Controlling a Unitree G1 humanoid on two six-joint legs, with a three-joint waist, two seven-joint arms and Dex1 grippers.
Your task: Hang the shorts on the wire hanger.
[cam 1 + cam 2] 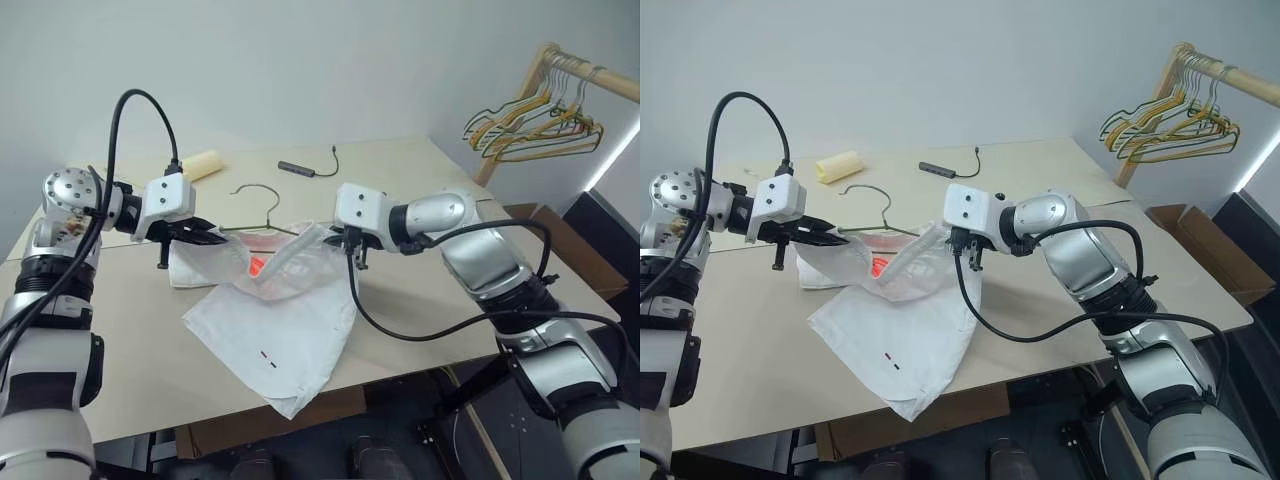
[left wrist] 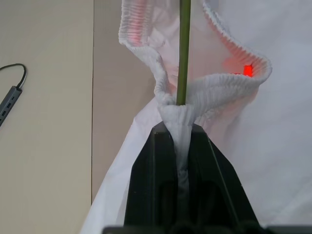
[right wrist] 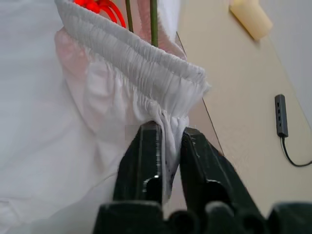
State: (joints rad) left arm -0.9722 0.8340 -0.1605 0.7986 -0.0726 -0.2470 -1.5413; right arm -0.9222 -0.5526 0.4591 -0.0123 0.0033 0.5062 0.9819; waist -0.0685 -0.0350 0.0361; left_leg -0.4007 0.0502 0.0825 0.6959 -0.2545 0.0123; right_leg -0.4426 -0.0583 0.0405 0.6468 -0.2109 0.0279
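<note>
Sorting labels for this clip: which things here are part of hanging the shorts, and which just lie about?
In use: shorts, wire hanger, left gripper, right gripper.
Lying about: yellow roll, USB hub, hanger rack.

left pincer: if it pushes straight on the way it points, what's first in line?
Probably the wire hanger: it runs right ahead of the left pincer, which is shut on the shorts waistband. Depth past that is unclear.

Standing against a plain pale grey wall [image 1: 330, 60]: a beige rectangular worktop [image 1: 130, 350] with a seam running across its surface. Leaning at the far right corner: a light wooden clothes rail [image 1: 560, 62] bearing a cluster of yellow, green and grey wire hangers [image 1: 530, 125]. Lying beneath, on dark flooring [image 1: 610, 225]: brown cardboard [image 1: 560, 240].
</note>
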